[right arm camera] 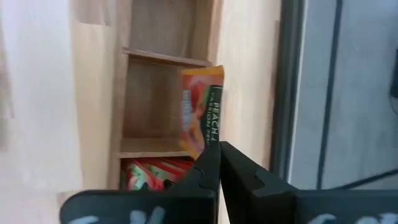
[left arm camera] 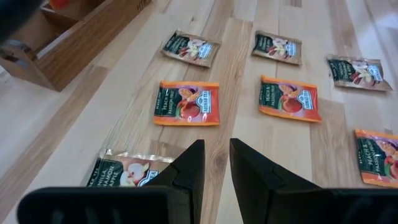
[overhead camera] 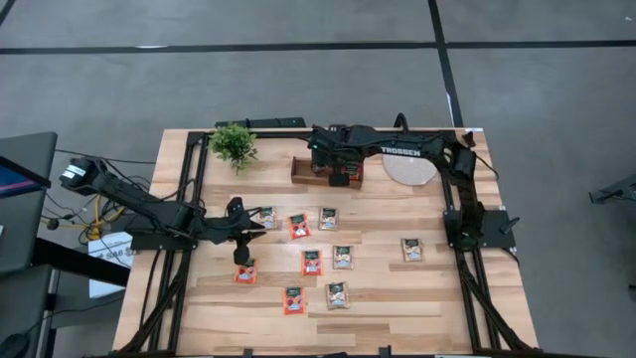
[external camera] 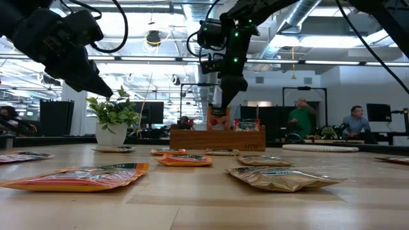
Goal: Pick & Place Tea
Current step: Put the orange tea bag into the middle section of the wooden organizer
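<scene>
Several tea sachets lie flat on the table, red-orange ones (overhead camera: 299, 226) and pale ones (overhead camera: 343, 257). One more red-orange sachet (right arm camera: 202, 112) is in my right gripper (right arm camera: 217, 149), which is shut on it over the wooden tray (overhead camera: 303, 175); the low view shows this sachet (external camera: 218, 118) upright above the tray (external camera: 217, 138). My left gripper (left arm camera: 216, 158) hovers above the table with a narrow gap between its fingers, beside a pale sachet (left arm camera: 124, 171) and short of a red-orange sachet (left arm camera: 186, 103). It touches nothing. My right gripper pinches the red-orange sachet between its two fingers at one edge (right arm camera: 210, 138). The fingers come from above, pointing down. The sachet hangs upright below them over the tray's middle compartment (right arm camera: 152, 99); its lower end dips to the tray's rim.
Red sachets (right arm camera: 155, 174) stand in the tray's neighbouring compartment. A round pale disc (overhead camera: 410, 169) lies right of the tray and a small potted plant (overhead camera: 234, 144) left of it. Black frame rails (overhead camera: 462, 249) run along both table sides. People sit in the room behind (external camera: 300, 118).
</scene>
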Tool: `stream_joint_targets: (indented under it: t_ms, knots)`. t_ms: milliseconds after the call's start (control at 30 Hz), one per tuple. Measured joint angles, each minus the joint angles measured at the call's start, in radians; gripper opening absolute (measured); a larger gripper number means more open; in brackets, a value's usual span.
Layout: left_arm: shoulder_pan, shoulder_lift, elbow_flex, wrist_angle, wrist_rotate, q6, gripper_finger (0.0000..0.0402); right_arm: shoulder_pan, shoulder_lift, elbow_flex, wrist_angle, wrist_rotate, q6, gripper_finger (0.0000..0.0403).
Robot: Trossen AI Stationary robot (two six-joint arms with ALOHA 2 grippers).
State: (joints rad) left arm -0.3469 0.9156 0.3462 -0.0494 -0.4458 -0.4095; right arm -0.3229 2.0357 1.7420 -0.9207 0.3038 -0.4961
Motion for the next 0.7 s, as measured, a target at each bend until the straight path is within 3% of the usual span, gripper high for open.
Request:
stream_joint_targets:
  t_ms: [700]
  knots:
    - [0.000, 0.000, 0.000, 0.000, 0.001, -0.003, 0.0067, -0.007, 0.000, 0.000, 0.000, -0.073, -0.002, 0.0000]
